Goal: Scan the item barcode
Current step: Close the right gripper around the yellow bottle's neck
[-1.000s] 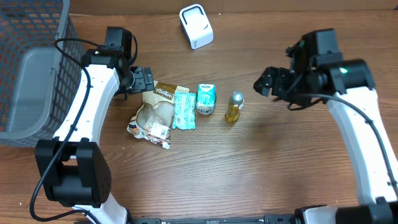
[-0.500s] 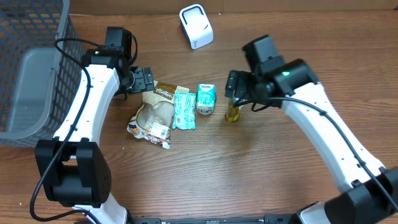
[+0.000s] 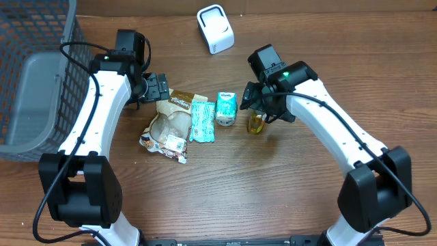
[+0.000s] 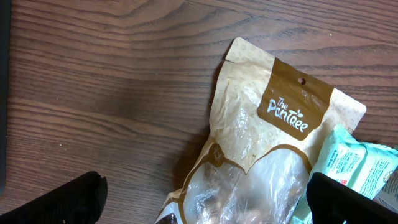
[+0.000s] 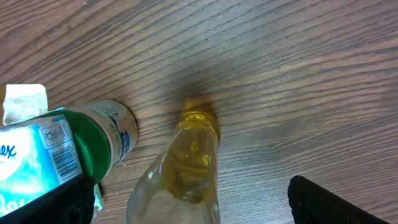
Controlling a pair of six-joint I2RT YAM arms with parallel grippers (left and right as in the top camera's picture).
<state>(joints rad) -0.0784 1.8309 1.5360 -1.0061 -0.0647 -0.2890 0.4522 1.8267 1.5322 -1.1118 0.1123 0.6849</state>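
Bottle [image 5: 189, 165] of yellow liquid stands on the tabletop [image 3: 287, 191], apparently upright, long axis pointing at the right wrist camera. My right fingers [image 5: 336, 202] are spread wide either side of it, pinching nothing. Right arm is nearer; the left fingers [image 4: 68, 199] (also spread, empty) hover over the snack bag [image 4: 249, 149]. Teal packet [image 3: 226, 108] sits just beside the bottle; bare wood lies opposite. Scanner [image 3: 216, 29] is well apart, toward the far edge.

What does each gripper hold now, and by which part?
Nothing is held. The right gripper stands open over the small bottle of yellow liquid, fingers clear of it; the left gripper is open above the beige snack pouch.
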